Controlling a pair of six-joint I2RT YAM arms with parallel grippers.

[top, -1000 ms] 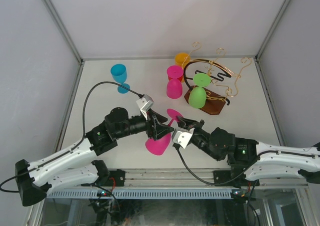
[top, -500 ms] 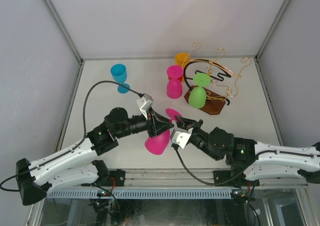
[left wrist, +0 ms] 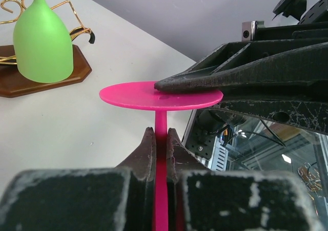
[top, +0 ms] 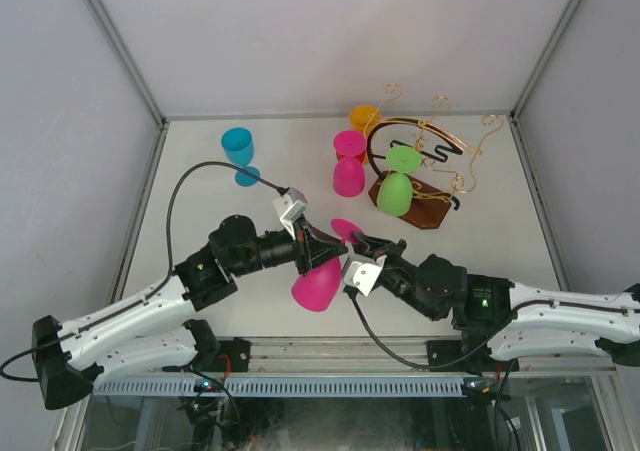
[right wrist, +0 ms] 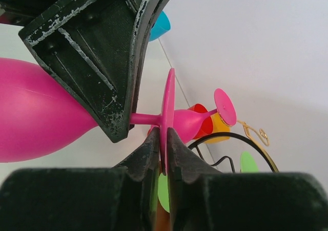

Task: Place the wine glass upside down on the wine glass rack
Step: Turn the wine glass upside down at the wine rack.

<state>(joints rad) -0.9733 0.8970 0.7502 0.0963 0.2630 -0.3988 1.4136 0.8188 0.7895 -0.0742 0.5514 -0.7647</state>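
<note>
Left pincer (left wrist: 160, 134) clenched on its stem, right pincer (right wrist: 163, 134) pinching its foot disc, a magenta plastic wine glass (top: 318, 286) hangs between them, foot end toward the gold wire wine glass rack (top: 432, 214), nearer the right arm.

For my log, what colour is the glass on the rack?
Green glass, clearest in the left wrist view.

Arms (top: 130, 316) white, black joints; black cables (top: 168, 211); scuffed black pincer fingers (left wrist: 146, 151).

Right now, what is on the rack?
One green glass hangs upside down on the rack, foot up. Whatever lies under its bowl is covered.
</note>
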